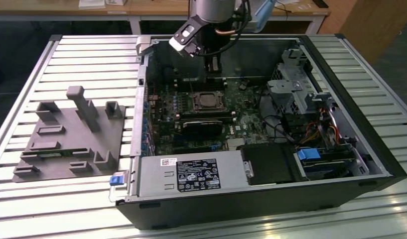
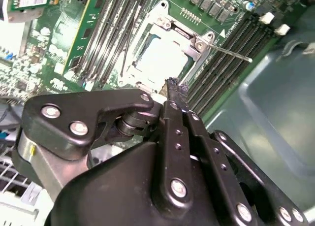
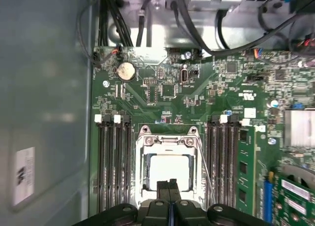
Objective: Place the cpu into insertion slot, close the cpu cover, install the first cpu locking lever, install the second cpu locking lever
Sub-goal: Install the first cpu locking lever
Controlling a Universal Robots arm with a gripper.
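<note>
The cpu [image 3: 170,169] lies in the insertion slot [image 1: 206,102] on the green board, its pale metal top showing through the window of the cpu cover [image 3: 147,152]. The silvery cover [image 2: 197,41] lies flat over it. A thin metal locking lever [image 2: 229,52] sticks out free from one corner of the socket, and in the first wrist view this lever [image 3: 204,174] runs along the cover's side. My gripper [image 3: 170,185] hangs just above the socket's edge, fingers pressed together with nothing between them. In the exterior view the gripper [image 1: 213,64] is above the socket, inside the open case.
Long black memory slots [image 3: 113,167] flank the socket on both sides. A grey power supply box [image 1: 190,174] sits at the case's front, with drive cages and cables [image 1: 303,114] on the exterior view's right. A grey fixture [image 1: 70,134] stands on the slatted table outside the case.
</note>
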